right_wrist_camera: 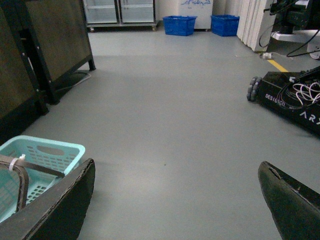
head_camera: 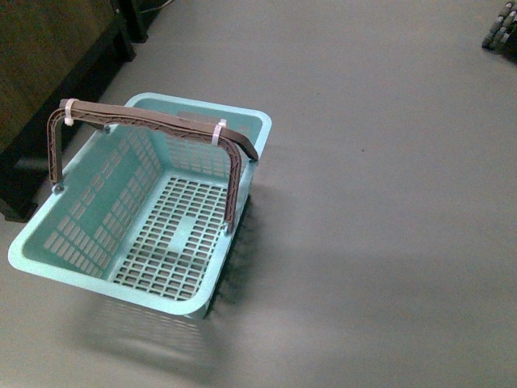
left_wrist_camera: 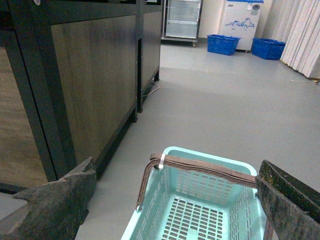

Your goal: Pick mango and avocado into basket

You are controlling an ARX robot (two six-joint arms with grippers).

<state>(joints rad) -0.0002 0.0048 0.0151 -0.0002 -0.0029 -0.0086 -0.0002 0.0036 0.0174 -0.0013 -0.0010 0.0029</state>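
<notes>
**Basket on the floor, both pincers gaping**

Looking down in the front view at the basket (head_camera: 48, 260), set on the grey floor (head_camera: 388, 210) left of centre, just beside a dark wooden cabinet (head_camera: 40, 48). Slotted bottom plain to see through the open top. Brown handles (head_camera: 145, 120) raised together over the middle, bound with two white zip ties (head_camera: 218, 129) and masking a strip of the far wall. In the top right corner, a few grey wheels (head_camera: 499, 32), cut off by the edge.

From the left wrist: left gripper (left_wrist_camera: 176, 167) spread wide and clamped on nothing, with one worn finger (left_wrist_camera: 55, 205) in each lower corner, both cropped by the frame. Between them, one end of the basket, the rest lost below the edge. Far down the room, blue crates (left_wrist_camera: 222, 44), too small for detail.

From the right wrist: right gripper (right_wrist_camera: 176, 167) likewise wide apart, only floor in the gap. Just a corner of the basket on show, partly covered by one finger. Off to the other side, a black wheeled base (right_wrist_camera: 295, 100) trailing cables, cropped at the border.
</notes>
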